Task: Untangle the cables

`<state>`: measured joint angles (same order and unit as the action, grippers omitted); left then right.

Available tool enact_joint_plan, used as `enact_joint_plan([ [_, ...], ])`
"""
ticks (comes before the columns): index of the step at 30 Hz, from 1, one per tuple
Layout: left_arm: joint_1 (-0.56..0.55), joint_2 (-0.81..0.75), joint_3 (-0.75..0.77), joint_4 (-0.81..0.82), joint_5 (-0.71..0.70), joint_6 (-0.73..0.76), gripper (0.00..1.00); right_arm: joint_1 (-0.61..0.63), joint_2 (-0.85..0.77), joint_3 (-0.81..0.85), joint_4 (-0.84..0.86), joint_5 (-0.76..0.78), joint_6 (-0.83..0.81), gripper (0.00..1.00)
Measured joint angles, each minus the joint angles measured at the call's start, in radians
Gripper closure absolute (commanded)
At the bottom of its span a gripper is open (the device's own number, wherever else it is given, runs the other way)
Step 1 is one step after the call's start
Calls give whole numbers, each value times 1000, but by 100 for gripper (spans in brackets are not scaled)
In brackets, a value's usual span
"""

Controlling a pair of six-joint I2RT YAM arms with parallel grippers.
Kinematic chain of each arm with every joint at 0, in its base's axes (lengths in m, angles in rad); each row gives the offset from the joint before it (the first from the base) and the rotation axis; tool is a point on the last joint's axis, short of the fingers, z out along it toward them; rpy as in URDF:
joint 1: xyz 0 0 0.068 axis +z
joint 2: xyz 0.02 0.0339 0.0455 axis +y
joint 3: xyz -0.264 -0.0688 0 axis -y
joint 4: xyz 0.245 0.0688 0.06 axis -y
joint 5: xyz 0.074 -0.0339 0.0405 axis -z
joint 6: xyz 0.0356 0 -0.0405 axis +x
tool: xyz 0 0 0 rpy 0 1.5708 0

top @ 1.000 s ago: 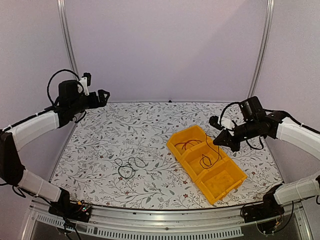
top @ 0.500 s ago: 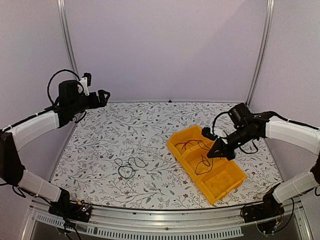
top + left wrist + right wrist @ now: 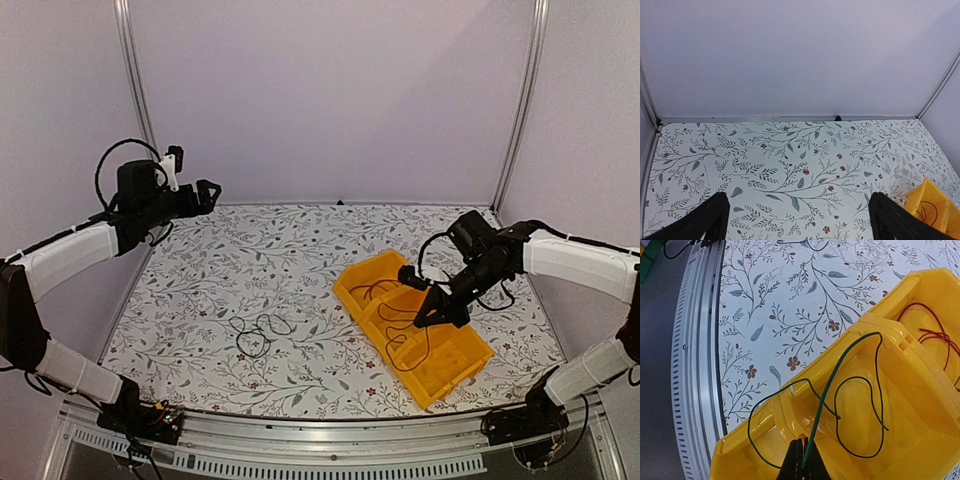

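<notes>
Whereas the right fingers were higher over the yellow bin a second ago, they have now come down and toward the front and hang over its middle compartment. They are clenched on the green cable, which runs in a slack curve from the bin into the pinch. The remainder of that cable lies in loops in the middle compartment, with one loop draped over the dividing wall into the end compartment nearest the rail. A darker strand crosses the green one; whether it is the same cable or a second one cannot be told.

Judgement: the cable is secured, so the step in hand is sorting it within or out of the bin. The draped loop is the likely snag, since it may catch on the divider as the strand is drawn.

Other items:
- The red cable lies alone in the far compartment, apart from the green one.
- A dark cable coil lies on the desk, well to the left of the bin, untouched.
- The left fingers remain raised at the far left corner, spread apart and holding nothing, well clear of all cables.
</notes>
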<state>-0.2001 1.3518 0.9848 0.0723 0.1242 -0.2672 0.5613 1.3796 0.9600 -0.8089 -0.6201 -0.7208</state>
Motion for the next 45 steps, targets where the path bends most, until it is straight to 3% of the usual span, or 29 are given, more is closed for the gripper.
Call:
enact_joint_plan([
  [12, 0, 0, 0, -1, 19, -15, 0, -58, 189, 145, 74, 104, 130, 100],
  [21, 0, 0, 0, -2, 31, -21, 0, -58, 163, 138, 198, 183, 137, 100],
  [30, 0, 0, 0, -3, 47, -25, 0, -58, 61, 10, 304, 323, -3, 100],
  [39, 0, 6, 0, -3, 49, -26, 0, -11, -47, -72, 263, 337, -193, 100],
  [45, 0, 17, 0, -3, 49, -31, 0, 34, -29, -98, 241, 392, -250, 100],
])
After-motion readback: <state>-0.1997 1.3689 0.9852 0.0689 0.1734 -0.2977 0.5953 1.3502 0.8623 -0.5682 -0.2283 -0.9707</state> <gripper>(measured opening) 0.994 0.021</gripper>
